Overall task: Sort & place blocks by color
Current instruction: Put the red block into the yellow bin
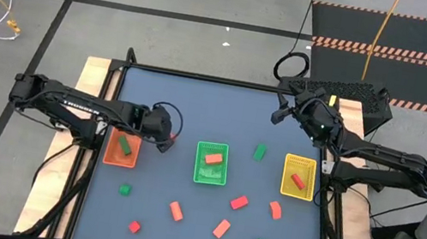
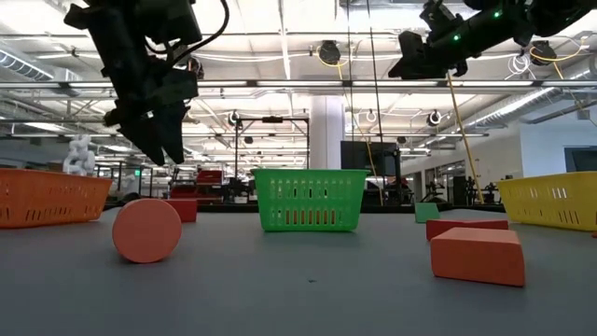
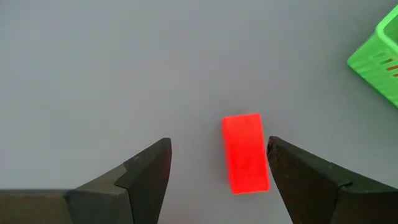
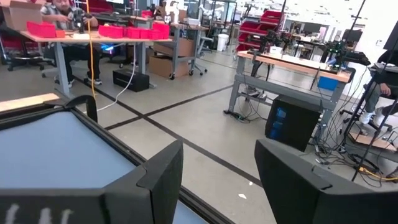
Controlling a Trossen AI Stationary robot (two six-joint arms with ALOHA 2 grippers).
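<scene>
The left gripper (image 1: 166, 135) hangs at the left centre of the high view, between the orange tray (image 1: 109, 154) and the green tray (image 1: 218, 178); its fingers are spread and nothing is between them. In the left wrist view a red bar (image 3: 245, 153) lies on the grey table (image 3: 124, 74) below the gripper, close to one finger (image 3: 311, 180) and far from the other; so the gripper seems to be lined up above this bar for a pick, but it is a little off centre and would probably need a small shift before it closes.

The right gripper (image 1: 284, 111) waits at the upper right of the high view, at the far edge of the table; its fingers stand apart, empty, and its camera looks out into the room, where a person sits at a far desk.

The sorting looks partly done; the orange tray holds a green block (image 1: 125, 146), the green tray holds an orange block (image 1: 213, 159), and the yellow tray (image 1: 287, 182) holds a red block (image 1: 297, 181). Other blocks are loose on the lower half of the table: a green cube (image 1: 125, 190), a red cube (image 1: 134, 227), orange bars (image 1: 176, 211), a red bar near the centre (image 1: 239, 203), and a green block (image 1: 259, 152) between the green and yellow trays.

Nothing stands in the way of the left gripper's descent; only the green tray's wall (image 3: 379, 56) is near the bar.
</scene>
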